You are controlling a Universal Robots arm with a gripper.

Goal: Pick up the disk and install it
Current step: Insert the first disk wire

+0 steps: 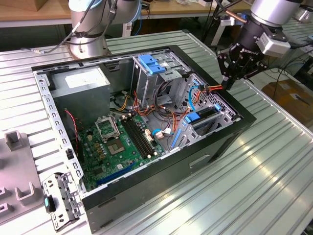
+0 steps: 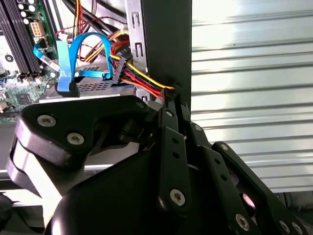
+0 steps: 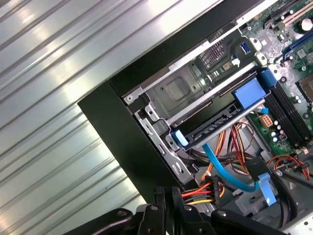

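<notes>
At the exterior view's right end of the open computer case [image 1: 161, 172], the disk [image 1: 204, 116] sits slotted in the drive cage with its blue rails showing. The claw [image 1: 228, 83] hangs just above the case's far right rim. Its fingers are nearly closed and grip a cable bundle. In the second wrist view its tips are closed on the red-and-yellow cable bundle [image 2: 139, 81]. The case stands on the ribbed metal counter [image 1: 264, 186].
</notes>
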